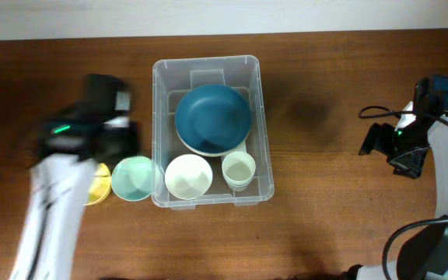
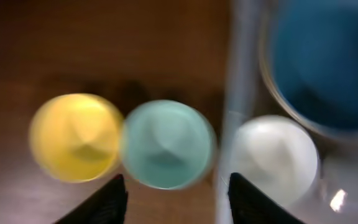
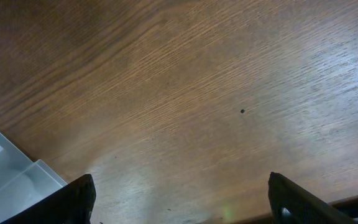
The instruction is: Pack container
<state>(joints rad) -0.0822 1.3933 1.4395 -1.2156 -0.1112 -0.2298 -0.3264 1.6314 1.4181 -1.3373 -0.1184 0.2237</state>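
The clear container (image 1: 261, 117) stands mid-table and holds a dark blue plate (image 1: 212, 117), a cream bowl (image 1: 189, 176) and a pale green cup (image 1: 239, 169). Outside its left wall sit a mint bowl (image 1: 134, 178) and a yellow bowl (image 1: 99, 189), partly hidden by my left arm. In the left wrist view the mint bowl (image 2: 166, 144) and yellow bowl (image 2: 75, 137) lie just ahead of my left gripper (image 2: 176, 199), which is open and empty; the container wall (image 2: 229, 124) is to the right. My right gripper (image 3: 182, 202) is open and empty over bare wood at the far right.
The wooden table (image 1: 325, 225) runs to a pale wall strip at the back. In the right wrist view a corner of the container (image 3: 5, 174) shows at the lower left. The right arm (image 1: 411, 140) and its cables sit by the right edge.
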